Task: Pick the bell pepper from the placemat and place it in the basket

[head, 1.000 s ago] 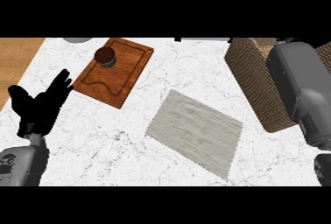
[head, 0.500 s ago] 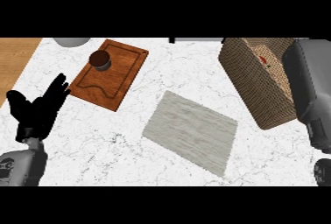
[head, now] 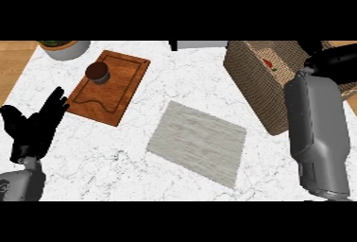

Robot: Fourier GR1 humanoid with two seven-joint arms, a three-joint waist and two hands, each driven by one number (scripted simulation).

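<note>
No readable writing or labels anywhere. One grey placemat [head: 198, 142] lies bare mid-counter. One woven basket [head: 259, 90] at upper right, a red-and-green bit of the bell pepper [head: 269, 64] showing inside it. Right hand [head: 336, 62] sits over the basket's far edge, mostly a dark shape; can't tell its fingers or whether it has hold of anything. Left hand [head: 33, 126] rests at the left edge, fingers up and spread, holding nothing. One wooden cutting board [head: 108, 90] with one dark round cup [head: 97, 72] on it. One grey pot [head: 66, 47] with greenery at top left.
</note>
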